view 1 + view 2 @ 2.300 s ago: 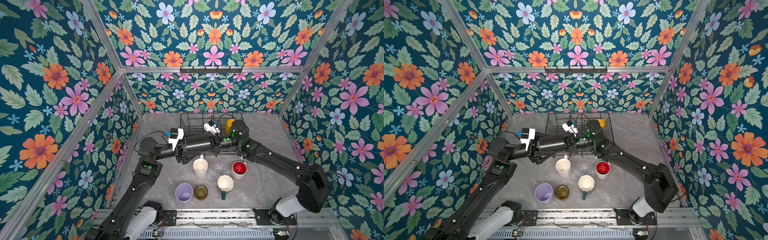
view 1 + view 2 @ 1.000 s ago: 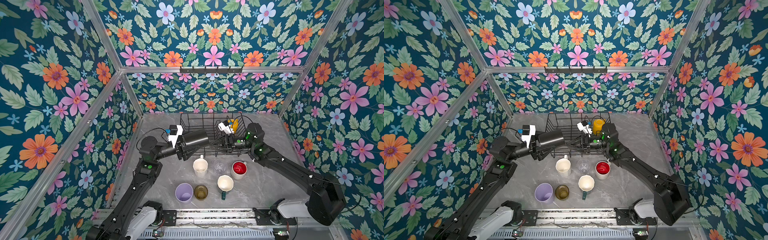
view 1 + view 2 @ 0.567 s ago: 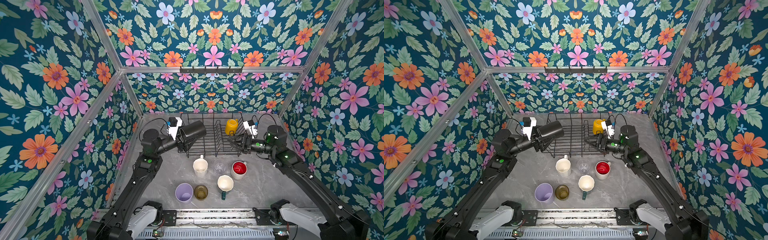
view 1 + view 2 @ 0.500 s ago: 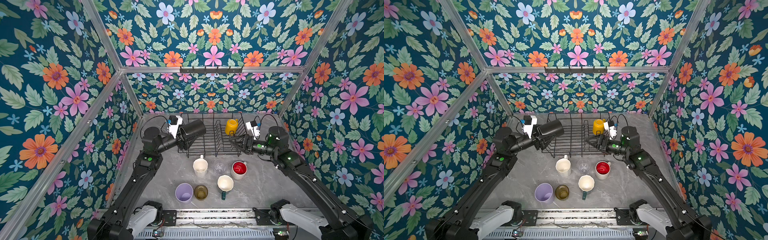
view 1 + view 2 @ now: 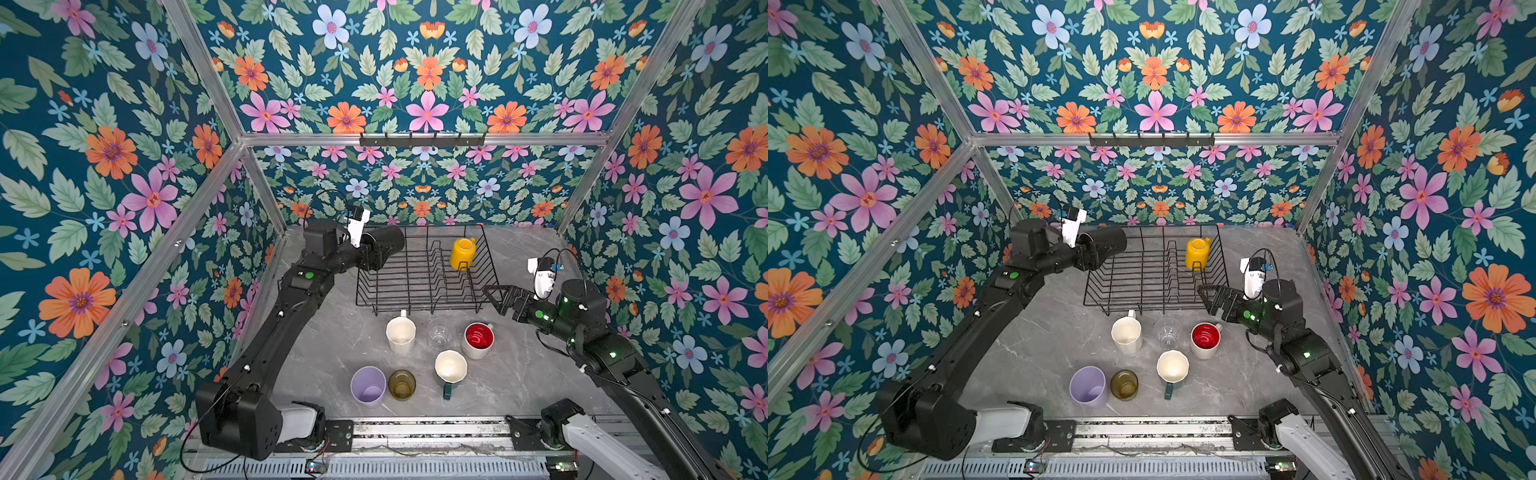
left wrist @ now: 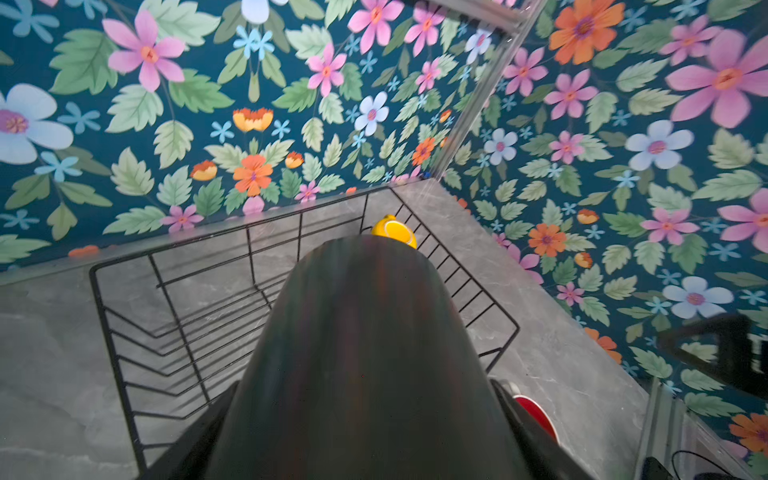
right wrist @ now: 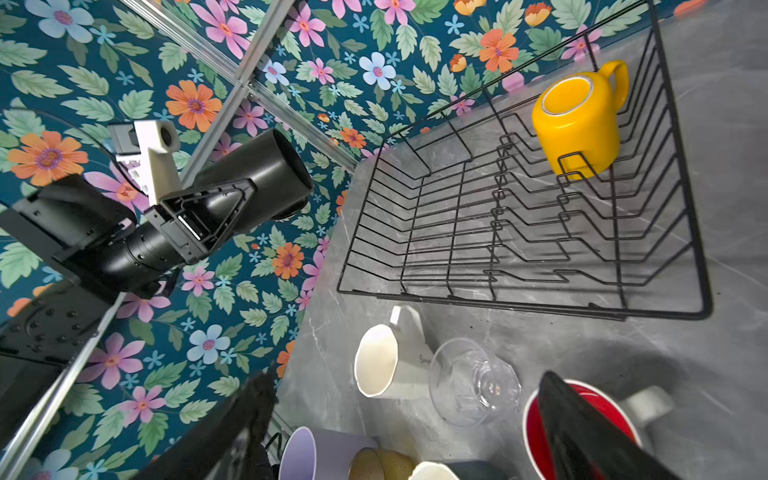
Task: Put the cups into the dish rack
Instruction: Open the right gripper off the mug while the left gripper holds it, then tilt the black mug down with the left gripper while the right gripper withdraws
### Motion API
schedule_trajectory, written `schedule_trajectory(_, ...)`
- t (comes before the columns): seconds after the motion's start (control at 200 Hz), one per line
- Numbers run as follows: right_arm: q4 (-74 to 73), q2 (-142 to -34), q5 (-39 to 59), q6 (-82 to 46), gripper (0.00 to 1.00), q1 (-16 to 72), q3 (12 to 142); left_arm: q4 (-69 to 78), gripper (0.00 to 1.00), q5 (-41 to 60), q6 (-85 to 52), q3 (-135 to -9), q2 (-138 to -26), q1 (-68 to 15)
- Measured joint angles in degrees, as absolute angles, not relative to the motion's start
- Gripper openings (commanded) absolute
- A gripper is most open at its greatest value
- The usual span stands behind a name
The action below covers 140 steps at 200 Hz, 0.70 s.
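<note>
My left gripper [image 5: 375, 254] is shut on the black mug [image 5: 385, 242], held on its side over the back left corner of the dish rack [image 5: 428, 306]. That black mug [image 6: 365, 353] fills the left wrist view. A yellow mug [image 5: 462, 252] stands upside down at the rack's back right and also shows as the yellow mug [image 7: 575, 120]. My right gripper [image 5: 496, 297] hangs open and empty by the rack's front right corner. In front of the rack stand a tall white mug [image 5: 400, 336], a clear glass [image 5: 439, 332] and a red-inside mug [image 5: 478, 340].
Nearer the front edge stand a lilac tumbler [image 5: 368, 384], an olive glass [image 5: 401, 384] and a green mug with a white inside [image 5: 450, 368]. Flowered walls close in the left, back and right. A metal rail [image 5: 415, 432] runs along the front.
My right gripper let go of the black mug, opened wide and drew back to the right. My left arm carried the black mug back and left.
</note>
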<state>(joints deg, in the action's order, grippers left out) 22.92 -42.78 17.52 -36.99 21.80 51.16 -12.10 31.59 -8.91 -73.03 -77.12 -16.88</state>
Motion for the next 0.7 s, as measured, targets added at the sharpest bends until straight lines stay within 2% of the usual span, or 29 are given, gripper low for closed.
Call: schedule_trajectory(0.7, 36.88, -34.92, 13.52, -32.88, 0.97, 21.80, 50.19, -40.27, 0.00, 12.93, -10.46, -107.04, -108.25, -19.33)
